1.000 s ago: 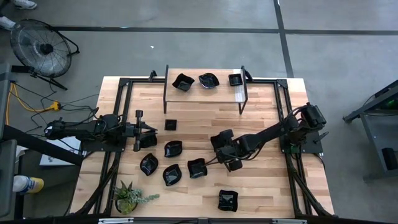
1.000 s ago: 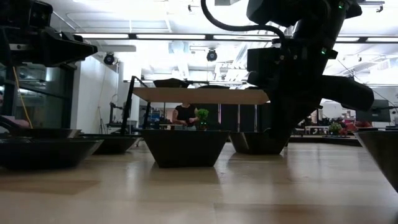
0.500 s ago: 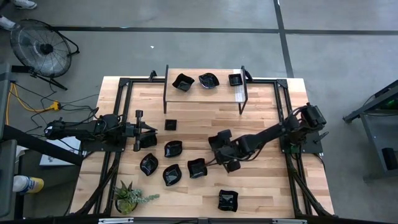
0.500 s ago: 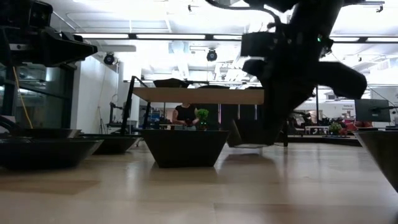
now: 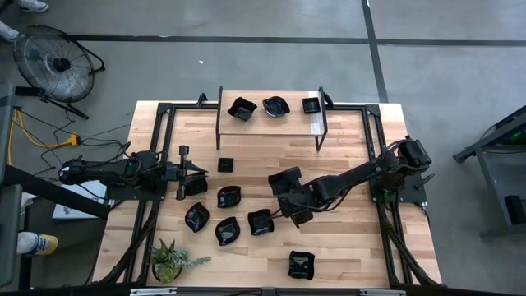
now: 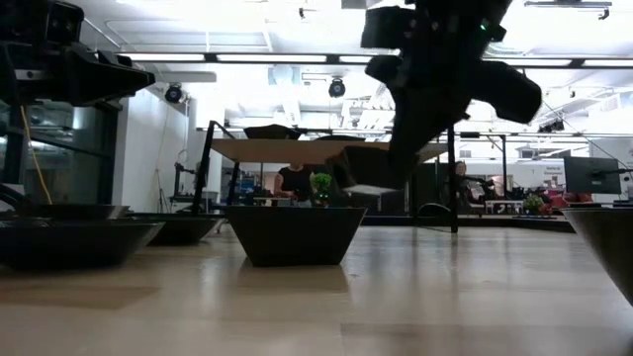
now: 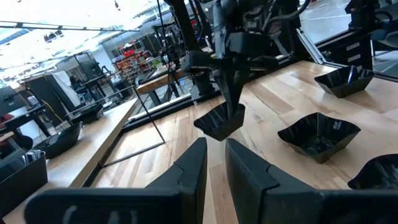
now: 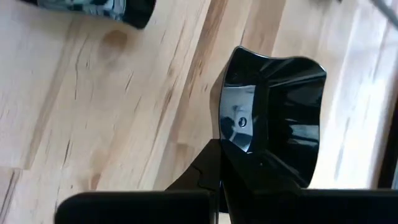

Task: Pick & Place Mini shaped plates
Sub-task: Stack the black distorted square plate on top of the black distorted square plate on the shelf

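Starting big: pale wooden bench (image 5: 345, 247), plank grain, smooth and a bit shiny in the low view. Across the far edge, a raised wooden shelf (image 5: 271, 125) on thin dark metal legs, with 3 black plates (image 5: 276, 106) parked on top.

Next, the right end effector (image 5: 289, 194), out near the middle of the bench and clamped shut on the held plate (image 8: 273, 118). Lifted clear of the wood in the low view, tilted, nothing under it. Pinched at 1 rim, fingers (image 8: 208, 171) on the edge rather than across the bowl.

Left end effector (image 7: 214, 165) off at the left side, hovering well up with just a narrow gap between the fingers and nothing in them.

Then the potted plant (image 5: 168, 261) at the near left corner. Not part of the job.

Smaller again: loose plates (image 5: 228, 196) scattered mid-bench, plus 1 alone near the front edge (image 5: 301, 265). Glossy black, hard-looking, shallow with flared walls, some wavy-edged, 1 little square (image 5: 226, 164).

Handling guess: light and stiff, no give at all, but slick as anything with that glaze. Probably chippy if dropped. Best bet is biting a rim wall, 1 finger inside and 1 outside, since nothing else sticks up to grab. Worth watching for swing or slip with a single-edge pinch like this.
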Robot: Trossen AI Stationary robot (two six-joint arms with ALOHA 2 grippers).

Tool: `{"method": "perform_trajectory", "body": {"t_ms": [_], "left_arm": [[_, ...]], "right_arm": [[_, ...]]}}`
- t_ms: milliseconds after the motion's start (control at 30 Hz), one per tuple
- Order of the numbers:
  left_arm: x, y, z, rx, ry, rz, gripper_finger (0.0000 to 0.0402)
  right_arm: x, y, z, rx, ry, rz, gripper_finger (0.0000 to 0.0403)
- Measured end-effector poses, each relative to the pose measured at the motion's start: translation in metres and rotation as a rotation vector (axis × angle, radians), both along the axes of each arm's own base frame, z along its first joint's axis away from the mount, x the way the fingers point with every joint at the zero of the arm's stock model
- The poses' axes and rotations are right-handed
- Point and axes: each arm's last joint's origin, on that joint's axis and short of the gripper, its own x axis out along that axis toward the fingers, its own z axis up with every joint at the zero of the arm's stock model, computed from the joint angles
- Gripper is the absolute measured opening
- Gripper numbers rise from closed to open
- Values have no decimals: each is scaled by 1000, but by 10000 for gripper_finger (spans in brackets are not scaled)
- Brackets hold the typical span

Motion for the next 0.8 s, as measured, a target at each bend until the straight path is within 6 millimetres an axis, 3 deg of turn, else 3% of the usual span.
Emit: {"method": "perform_trajectory", "body": {"t_ms": [300,800], "left_arm": [[0,0,0,0,0,0,56],[0,0,0,0,0,0,56]], "right_arm": [[15,-8,28,8,-70,-21,0],[31,-21,62,-59,-107,88,0]]}}
